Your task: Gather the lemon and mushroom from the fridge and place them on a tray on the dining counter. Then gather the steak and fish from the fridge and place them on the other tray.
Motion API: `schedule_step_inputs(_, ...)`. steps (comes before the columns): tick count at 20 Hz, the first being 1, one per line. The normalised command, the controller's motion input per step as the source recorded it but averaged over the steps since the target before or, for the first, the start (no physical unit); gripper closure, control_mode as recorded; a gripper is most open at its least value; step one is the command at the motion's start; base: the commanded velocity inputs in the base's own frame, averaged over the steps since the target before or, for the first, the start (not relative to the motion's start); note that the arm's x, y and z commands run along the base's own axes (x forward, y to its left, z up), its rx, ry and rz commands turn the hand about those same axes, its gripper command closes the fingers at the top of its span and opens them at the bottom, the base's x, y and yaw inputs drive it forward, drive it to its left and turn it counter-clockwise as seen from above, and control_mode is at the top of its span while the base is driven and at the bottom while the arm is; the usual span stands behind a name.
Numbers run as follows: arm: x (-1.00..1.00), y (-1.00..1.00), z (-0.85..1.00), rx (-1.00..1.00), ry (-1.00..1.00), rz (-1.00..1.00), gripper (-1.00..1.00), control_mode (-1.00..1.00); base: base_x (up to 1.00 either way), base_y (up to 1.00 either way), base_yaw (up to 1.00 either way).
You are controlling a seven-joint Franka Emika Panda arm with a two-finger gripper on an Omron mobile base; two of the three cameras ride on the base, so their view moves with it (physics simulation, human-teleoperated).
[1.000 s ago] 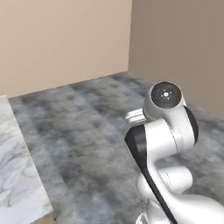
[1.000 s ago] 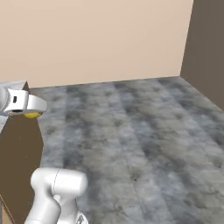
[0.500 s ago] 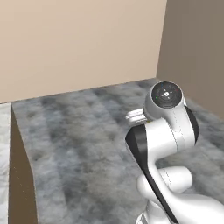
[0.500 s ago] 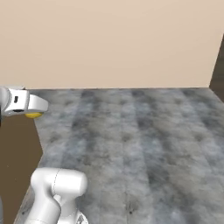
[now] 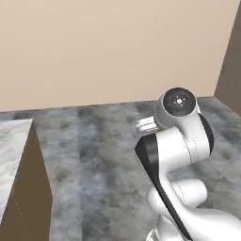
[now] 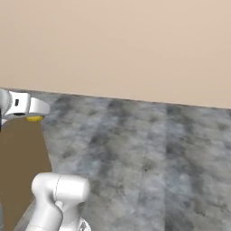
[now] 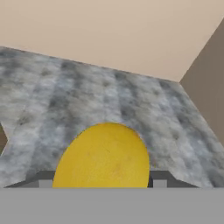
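The lemon (image 7: 104,158) looms large and yellow in the hand view, gripped between the two dark fingertips (image 7: 159,181) of my gripper (image 7: 103,181). From the right base view the gripper (image 6: 32,116) sits at the far left, held above the floor with the lemon (image 6: 35,119) showing as a yellow patch under the white hand. A corner of the dining counter (image 5: 10,141), marble on top with a tan wood side, stands at the lower left of the left base view. Its wood side (image 6: 20,153) lies below the gripper in the right base view.
Grey mottled floor (image 5: 99,155) stretches ahead to a beige wall (image 5: 108,52). A darker brown wall (image 5: 230,61) meets it at the right, also seen as the brown wall (image 7: 205,87) in the hand view.
The whole picture has shifted in both base views, so the base has moved: the wall corner slid right and the counter's end came round. The lemon stays in the gripper.
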Motion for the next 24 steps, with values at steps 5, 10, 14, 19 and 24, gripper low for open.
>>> schedule_step_inputs(5, 0.0, 0.0, 0.0, 0.0, 0.0, 0.0, 1.0, 1.0, 0.96, -0.35, 0.4)
schedule_step_inputs(10, 0.0, 0.0, 0.0, 0.0, 0.0, 0.0, 1.0, 1.0, 0.95, -0.35, 0.41)
schedule_step_inputs(14, 0.0, 0.0, 0.0, 0.0, 0.0, 0.0, 1.0, 1.0, 0.95, -0.36, 0.41)
schedule_step_inputs(19, 0.0, 0.0, 0.0, 0.0, 0.0, 0.0, 1.0, 1.0, 0.93, -0.4, 0.39)
schedule_step_inputs(24, 0.0, 0.0, 0.0, 0.0, 0.0, 0.0, 1.0, 1.0, 0.9, -0.42, 0.39)
